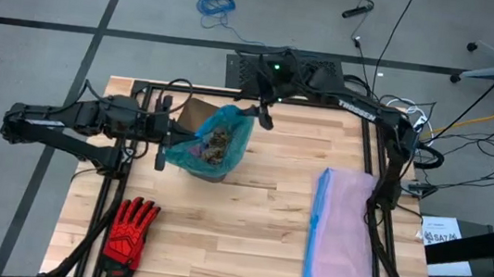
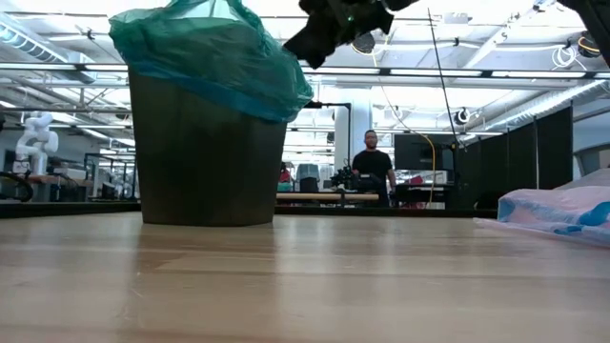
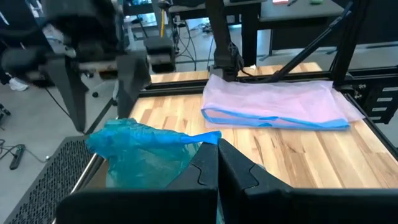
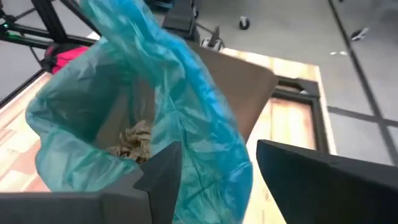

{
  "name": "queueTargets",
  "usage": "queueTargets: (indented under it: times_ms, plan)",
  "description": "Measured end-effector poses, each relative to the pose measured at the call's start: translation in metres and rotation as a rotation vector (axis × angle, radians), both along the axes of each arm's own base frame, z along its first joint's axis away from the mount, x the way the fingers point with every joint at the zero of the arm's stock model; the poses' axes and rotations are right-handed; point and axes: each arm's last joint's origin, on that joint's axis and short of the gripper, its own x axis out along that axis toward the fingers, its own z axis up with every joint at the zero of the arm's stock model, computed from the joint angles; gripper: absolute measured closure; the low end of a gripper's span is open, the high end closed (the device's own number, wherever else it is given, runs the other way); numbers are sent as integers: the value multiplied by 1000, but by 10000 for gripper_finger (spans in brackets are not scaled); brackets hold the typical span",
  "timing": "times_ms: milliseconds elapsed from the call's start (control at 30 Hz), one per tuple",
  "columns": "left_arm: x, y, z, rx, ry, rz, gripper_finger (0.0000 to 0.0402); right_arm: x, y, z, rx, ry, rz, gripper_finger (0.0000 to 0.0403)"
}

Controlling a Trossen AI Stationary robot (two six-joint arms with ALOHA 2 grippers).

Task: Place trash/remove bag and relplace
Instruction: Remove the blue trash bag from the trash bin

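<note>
Where the pale wooden table (image 1: pixel 237 221) ends, an open workshop stretches behind, a person (image 2: pixel 372 170) standing far off. A red glove (image 1: pixel 130 228) lies near left, a lilac bag (image 1: pixel 344 234) right. The teal bag (image 1: pixel 219 140) lines the brown bin (image 2: pixel 205 152) at the far middle, trash (image 1: pixel 219 142) inside. The left gripper (image 1: pixel 169 132) pinches the bag's left rim, seemingly. The right gripper (image 1: pixel 262 114) hovers spread at its far rim.
</note>
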Motion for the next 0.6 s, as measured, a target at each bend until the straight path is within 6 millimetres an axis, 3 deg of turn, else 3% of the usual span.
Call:
queueTargets:
  times_ms: [100,300,400,533,600]
  plan:
    - [0,0,0,0,-1,0,401,8,-3,-14,32,19,29,207]
    - [0,0,0,0,3,-2,402,23,9,-28,70,31,103,219]
    - [0,0,0,0,3,-4,402,31,22,-30,7,58,39,263]
    - [0,0,0,6,3,15,402,39,44,-27,-101,52,26,376]
    - [0,1,0,13,4,40,402,42,56,-24,-135,51,22,390]
